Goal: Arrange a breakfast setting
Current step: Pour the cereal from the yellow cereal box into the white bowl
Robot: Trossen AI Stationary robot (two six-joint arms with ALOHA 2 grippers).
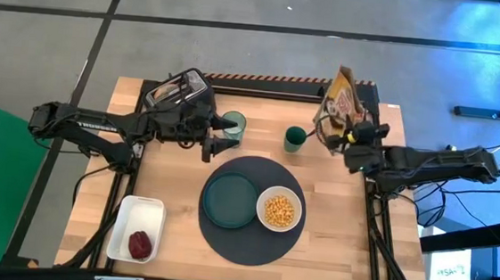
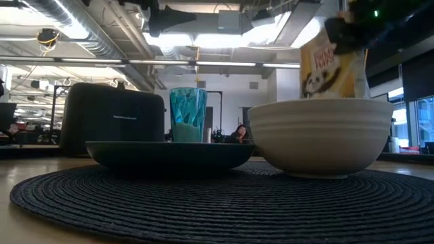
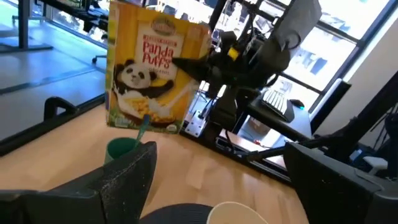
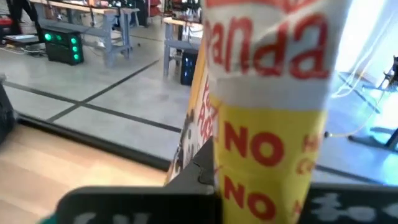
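Observation:
A round dark-grey mat (image 1: 249,238) holds the teal plate (image 1: 230,200) and the white bowl (image 1: 278,209), which has cereal in it. The pale-teal tumbler (image 1: 231,125) and the small dark-green cup (image 1: 295,139) stand behind the mat. My left gripper (image 1: 214,146) is open and empty high above the table. My right gripper (image 1: 344,134) is shut on the yellow-brown cereal box (image 1: 343,95) at the far right. The dark-red fruit (image 1: 140,245) lies in a white tray (image 1: 128,215). No bagel shows. My right gripper pinches the cereal box between its two fingers (image 4: 200,167), across the two broad faces at one narrow side (image 4: 267,155), about mid-height. The fingers come level from the table's right. The box stands about upright (image 3: 152,68); whether its bottom touches the table I cannot tell.
The black toaster (image 1: 179,92) stands at the far left, behind my left arm. The white tray sits at the near left corner. Bare wood lies to the right of the mat. In the low view a person sits far off in the room (image 2: 239,132).

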